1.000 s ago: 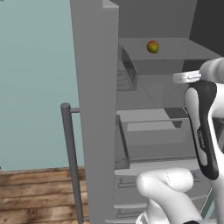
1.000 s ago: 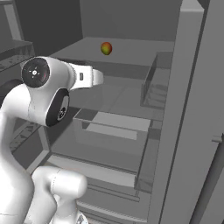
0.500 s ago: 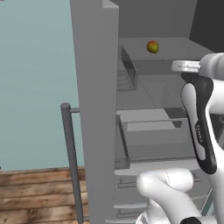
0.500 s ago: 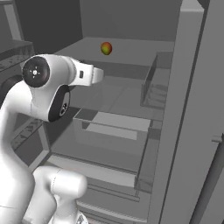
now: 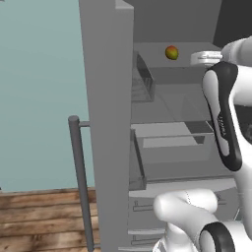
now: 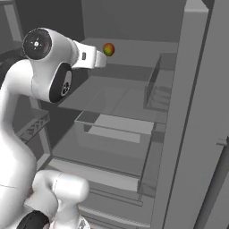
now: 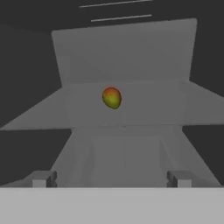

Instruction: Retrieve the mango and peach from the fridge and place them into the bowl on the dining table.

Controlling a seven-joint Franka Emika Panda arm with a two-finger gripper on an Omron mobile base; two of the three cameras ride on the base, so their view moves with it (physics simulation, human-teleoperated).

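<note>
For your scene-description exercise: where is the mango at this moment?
The mango sits alone on an upper shelf inside the open fridge, toward the back. In the hand view it lies straight ahead, beyond the open fingers.

faint lettering on arm link, unreadable

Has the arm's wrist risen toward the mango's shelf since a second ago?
Yes. In the left base view the white wrist now sits nearly level with the mango on the fridge shelf; earlier it was clearly lower.
</note>
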